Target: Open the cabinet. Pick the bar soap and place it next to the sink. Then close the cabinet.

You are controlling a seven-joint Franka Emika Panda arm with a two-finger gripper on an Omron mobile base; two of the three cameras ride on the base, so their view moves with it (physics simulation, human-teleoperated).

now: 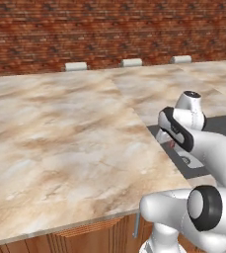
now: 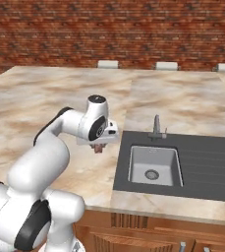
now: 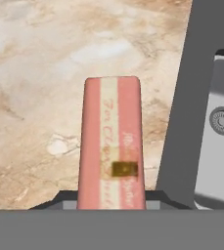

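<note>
Left base view: the gripper (image 1: 172, 144) is mostly masked by the white wrist; a small reddish patch beneath the wrist is the bar soap (image 1: 172, 144). It hangs over the marble counter (image 1: 60, 133), just beside the near-left corner of the dark sink (image 1: 218, 123) surround. Judged step: lowering the soap to the counter beside the sink. Counter on the far side of the soap from the sink is bare and gives ample room. The counter's front edge lies well away from the wrist; still, place away from it.

Right base view: the soap (image 2: 99, 147) hangs below the hand, above the counter (image 2: 30, 103) and just beside the left rim of the sink (image 2: 202, 157). The faucet (image 2: 156, 126) stands at the back of the basin, well apart from the hand. Height above the counter cannot be told exactly; descend straight down, slowly, and release only on contact.

Hand view: the fingers are clamped on the bar soap (image 3: 112, 141), which stands lengthwise from between them; the fingertips themselves are hidden at the lower edge. The sink (image 3: 191, 97) border runs just beside the soap, with the basin and drain (image 3: 223, 120) beyond it. Keep the soap over marble (image 3: 40, 73); any drift toward the sink risks landing it on the dark rim. The cabinet is not visible here, and closing it remains to be done.
</note>
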